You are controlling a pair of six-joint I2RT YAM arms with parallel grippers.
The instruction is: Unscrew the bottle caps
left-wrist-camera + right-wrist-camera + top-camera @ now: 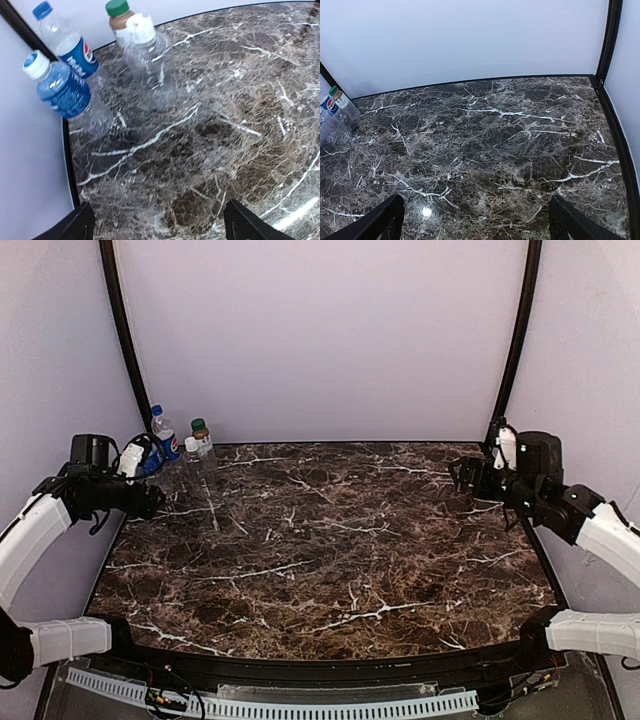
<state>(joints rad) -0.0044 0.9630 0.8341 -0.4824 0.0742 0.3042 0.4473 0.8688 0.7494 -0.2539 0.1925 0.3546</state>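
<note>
Plainly, all four bottles [199, 448] stand upright, clustered in the far left corner of the table [340, 540], a glossy slab patterned like dark brown marble with white veins. Two are clear, ribbed plastic with blue labels: the blue-capped bottle [69, 44] stands close to the wall, and the white-capped bottle [60, 89] is just nearer. To their right is the unlabelled bottle [150, 57], transparent, with a white flip-style cap. Just beyond it is the brownish bottle [119, 21], with a green cap and a pale label.

The left end effector [162, 230] hangs near the cluster on its near side, touching none of them. Its dark fingers are spread wide with only bare table between them. The right end effector [477, 225] is over the far right side, well apart from the bottles, its fingers likewise spread wide and holding nothing.
</note>
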